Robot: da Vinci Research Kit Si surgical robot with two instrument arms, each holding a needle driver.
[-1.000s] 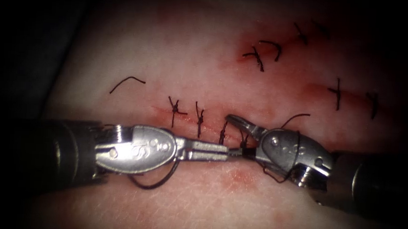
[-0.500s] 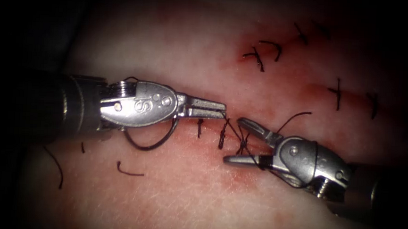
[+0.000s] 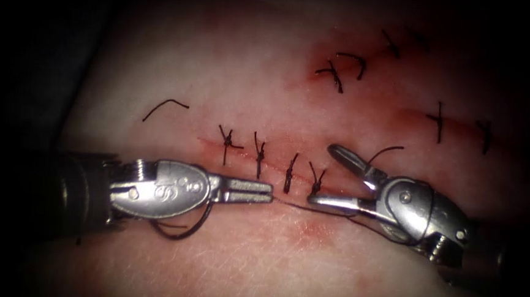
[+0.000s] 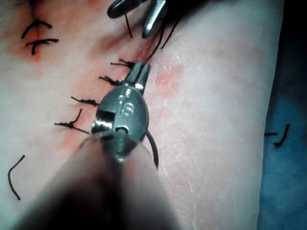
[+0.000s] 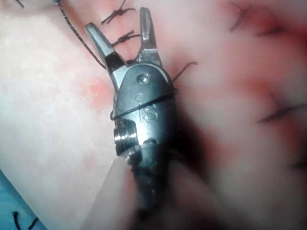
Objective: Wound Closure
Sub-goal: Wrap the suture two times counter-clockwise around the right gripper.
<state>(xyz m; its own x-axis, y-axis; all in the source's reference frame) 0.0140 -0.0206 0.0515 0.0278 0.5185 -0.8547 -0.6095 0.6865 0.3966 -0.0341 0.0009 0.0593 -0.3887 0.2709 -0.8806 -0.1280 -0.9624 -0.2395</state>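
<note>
Left tool pinches the thread beside the stitched cut; right tool spread wide, holding nothing

The left tool [image 3: 262, 192] lies low across the tissue [image 3: 258, 258], its jaws pressed together on the thread [image 3: 292, 206], which runs as a thin dark line from its tip toward the right tool [image 3: 328, 174] and passes by that tool's lower jaw. The right tool's jaws stand wide apart, the upper one raised, the lower one level just under the rightmost of four stitches [image 3: 317, 177] along the cut [image 3: 240, 150]. The curved needle hangs beneath the left tool. A cut end of thread [image 3: 164, 108] lies above the cut to the left
</note>
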